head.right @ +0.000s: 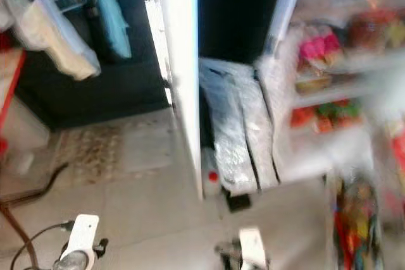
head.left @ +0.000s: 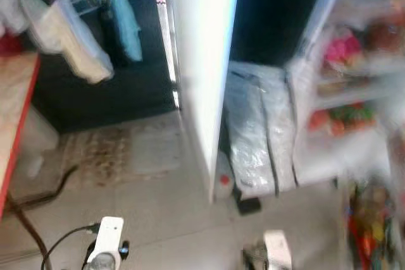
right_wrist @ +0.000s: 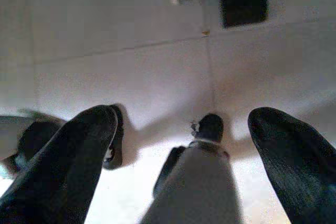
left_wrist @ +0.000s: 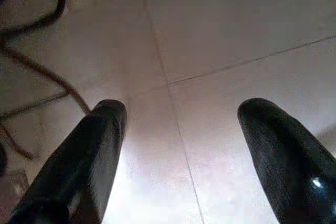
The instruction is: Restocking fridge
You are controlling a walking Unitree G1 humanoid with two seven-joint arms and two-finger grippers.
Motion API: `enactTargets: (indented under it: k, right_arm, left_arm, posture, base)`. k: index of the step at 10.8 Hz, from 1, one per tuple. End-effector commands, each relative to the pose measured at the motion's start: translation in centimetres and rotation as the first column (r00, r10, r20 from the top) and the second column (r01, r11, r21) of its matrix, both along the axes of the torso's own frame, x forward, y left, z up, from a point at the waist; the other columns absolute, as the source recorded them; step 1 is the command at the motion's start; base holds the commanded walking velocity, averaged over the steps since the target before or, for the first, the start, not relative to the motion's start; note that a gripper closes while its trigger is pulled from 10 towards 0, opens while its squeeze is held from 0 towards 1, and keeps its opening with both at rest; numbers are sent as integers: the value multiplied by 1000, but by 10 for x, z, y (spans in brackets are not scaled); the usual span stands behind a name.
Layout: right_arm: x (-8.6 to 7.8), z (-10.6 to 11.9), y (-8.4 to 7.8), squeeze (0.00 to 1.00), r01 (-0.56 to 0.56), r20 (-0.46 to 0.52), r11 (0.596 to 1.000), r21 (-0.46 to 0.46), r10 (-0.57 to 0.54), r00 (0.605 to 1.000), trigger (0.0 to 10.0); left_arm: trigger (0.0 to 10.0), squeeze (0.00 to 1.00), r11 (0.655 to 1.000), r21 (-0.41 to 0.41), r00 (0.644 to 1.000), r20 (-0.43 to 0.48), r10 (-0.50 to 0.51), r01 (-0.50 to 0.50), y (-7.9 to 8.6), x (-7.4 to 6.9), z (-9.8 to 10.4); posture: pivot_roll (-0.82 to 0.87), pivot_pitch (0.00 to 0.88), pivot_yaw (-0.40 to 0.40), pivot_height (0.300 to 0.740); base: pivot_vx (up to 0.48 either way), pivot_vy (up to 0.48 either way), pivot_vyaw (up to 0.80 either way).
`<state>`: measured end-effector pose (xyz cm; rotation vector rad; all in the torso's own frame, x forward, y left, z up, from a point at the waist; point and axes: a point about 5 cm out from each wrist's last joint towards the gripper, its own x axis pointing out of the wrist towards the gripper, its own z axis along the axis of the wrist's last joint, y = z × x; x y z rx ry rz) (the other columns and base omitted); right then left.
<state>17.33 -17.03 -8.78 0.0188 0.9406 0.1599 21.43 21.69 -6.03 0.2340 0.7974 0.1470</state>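
Observation:
The fridge stands open ahead and to the right, a white panel (head.left: 202, 61) edge-on in the middle of the blurred view. Its shelves (head.left: 354, 96) hold pink packs (head.left: 342, 49) and red and green produce (head.left: 342, 118). Crinkled clear wrapping stands outside, at its left side. Colourful packets (head.left: 370, 226) sit low at the far right. Both arms hang low over the tiled floor: the left wrist (head.left: 104, 245) and the right wrist (head.left: 275, 251). My left gripper (left_wrist: 181, 145) is open over bare tiles. My right gripper (right_wrist: 181, 150) is open too, above the floor and my own leg.
A wooden table (head.left: 16, 105) with a red edge is at the left, with curved dark metal legs beneath it. A patterned rug (head.left: 107, 153) lies before a dark cabinet hung with cloths (head.left: 69, 36). A small black block (head.left: 248, 205) sits by the fridge's foot.

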Motion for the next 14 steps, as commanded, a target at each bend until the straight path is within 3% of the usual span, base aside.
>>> enactTargets:
  k: [1,10,14]
  right_arm:
    - [-15,-6,-7,0,18,-50,1000,-17,-19,999,10000]
    - [-16,-7,-7,0,-2,-66,999,-36,-1,998,10000]
    - [-16,-7,-7,0,-2,-71,999,-38,-1,997,10000]
  left_arm:
    - [10000,0,1000,-12,1000,-19,-17,17,-7,-5,-4]
    - [10000,0,999,-11,998,-39,-39,38,-7,-9,-7]
    - [10000,0,1000,-22,999,-46,-11,10,-5,-13,-9]
  posture:
    - [-34,132,60,740]
    - [-36,112,61,740]
    - [-35,122,59,740]
  base:
    - [0,0,-788]
    - [0,0,-769]
    - [0,120,-191]
